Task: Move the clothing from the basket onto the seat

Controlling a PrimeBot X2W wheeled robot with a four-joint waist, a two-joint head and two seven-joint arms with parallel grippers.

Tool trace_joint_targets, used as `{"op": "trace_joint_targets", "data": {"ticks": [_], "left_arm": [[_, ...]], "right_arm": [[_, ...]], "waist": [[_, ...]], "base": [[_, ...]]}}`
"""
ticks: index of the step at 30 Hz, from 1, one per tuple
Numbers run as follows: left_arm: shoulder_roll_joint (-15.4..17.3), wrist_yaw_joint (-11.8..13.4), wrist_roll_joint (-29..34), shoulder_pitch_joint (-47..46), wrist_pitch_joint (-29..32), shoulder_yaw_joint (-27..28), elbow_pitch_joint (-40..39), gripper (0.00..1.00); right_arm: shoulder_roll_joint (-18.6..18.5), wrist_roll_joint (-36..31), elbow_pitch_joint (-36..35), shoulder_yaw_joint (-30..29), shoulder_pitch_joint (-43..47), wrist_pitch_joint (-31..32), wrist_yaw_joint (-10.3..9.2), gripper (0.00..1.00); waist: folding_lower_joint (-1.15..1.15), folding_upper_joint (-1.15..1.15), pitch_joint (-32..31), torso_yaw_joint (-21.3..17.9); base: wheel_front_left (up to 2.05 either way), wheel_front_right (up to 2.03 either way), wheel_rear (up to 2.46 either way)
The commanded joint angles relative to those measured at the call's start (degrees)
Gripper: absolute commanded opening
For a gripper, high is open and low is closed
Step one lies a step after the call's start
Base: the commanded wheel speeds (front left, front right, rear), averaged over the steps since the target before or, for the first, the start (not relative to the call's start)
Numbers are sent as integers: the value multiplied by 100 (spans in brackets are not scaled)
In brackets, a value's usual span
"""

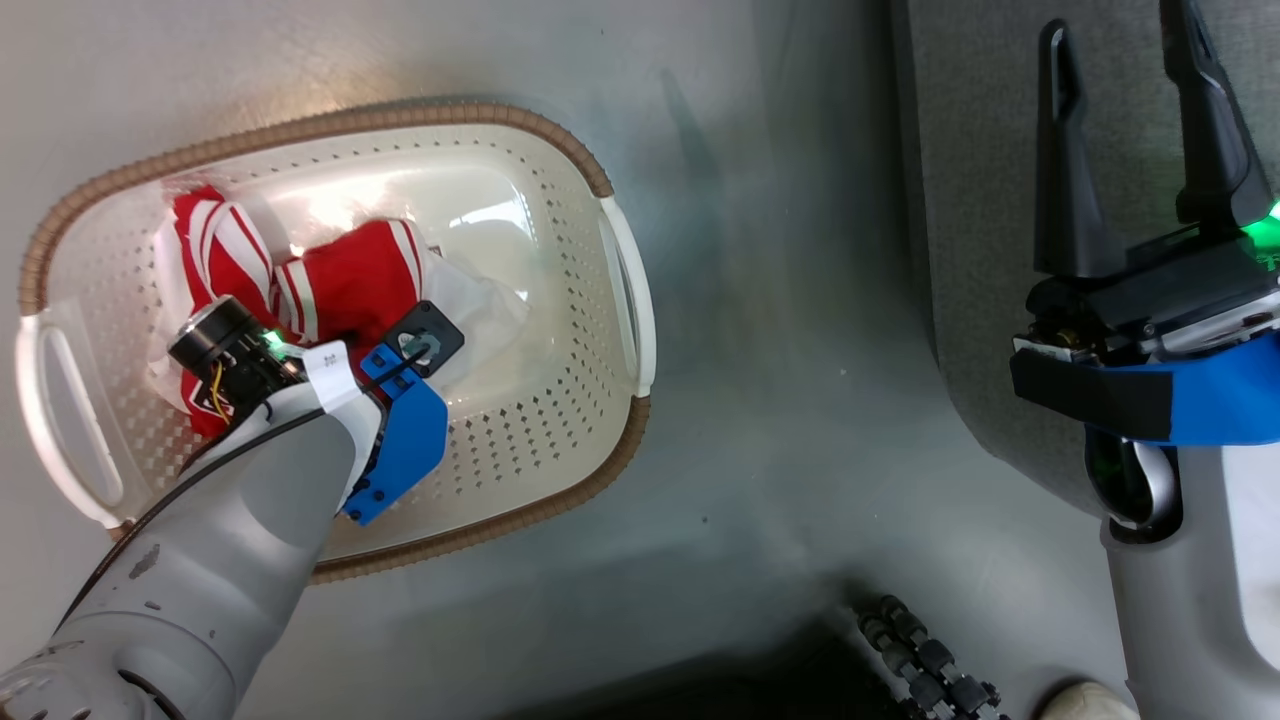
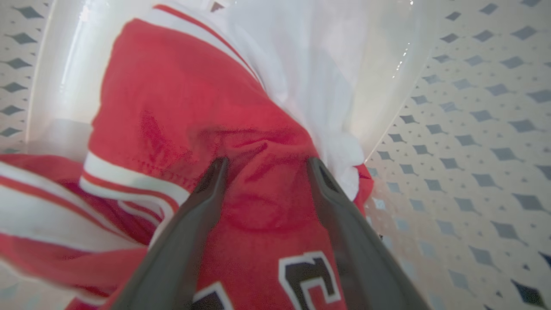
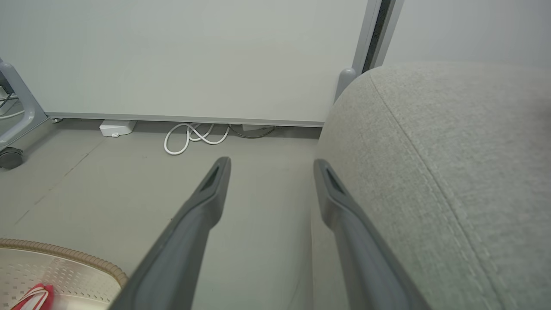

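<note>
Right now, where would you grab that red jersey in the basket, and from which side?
Probably the raised crease in the red jersey, straddled by the open left gripper, from above: the basket walls block the sides and the crease stands up for pinching.

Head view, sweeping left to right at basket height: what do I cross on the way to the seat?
Basket's left handle → red clothing → basket's right handle → bare floor → seat.

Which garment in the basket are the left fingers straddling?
The red jersey with black-and-white lettering: the open left gripper straddles a fold of it. The striped red piece lies beside, outside the jaws.
</note>
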Motion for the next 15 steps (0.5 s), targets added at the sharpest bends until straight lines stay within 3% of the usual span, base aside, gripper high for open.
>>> {"op": "trace_joint_targets", "data": {"ticks": [1, 10, 11, 12, 15], "left_arm": [[41, -6, -33, -83, 24, -16, 30, 100], [129, 16, 8, -258, 46, -58, 162, 100], [118, 24, 29, -257, 86, -67, 172, 40], [102, 23, 67, -261, 62, -78, 176, 0], [14, 22, 104, -250, 25, -91, 182, 0]], "right_arm": [[-9, -14, -53, -15, -98, -5, 3, 100], [10, -62, -244, -98, -99, -5, 3, 100], [6, -59, -260, -105, -94, -5, 3, 100], [3, -62, -270, -108, -97, -5, 3, 100], [-4, -87, -271, -122, -116, -5, 3, 100]], "waist": [[-1, 0, 129, -38], [-1, 0, 373, -105], [-1, 0, 385, -104], [-1, 0, 396, -103], [-1, 0, 392, -84]], "base": [[0, 0, 0], [0, 0, 0], [0, 0, 0], [0, 0, 0], [0, 0, 0]]}}
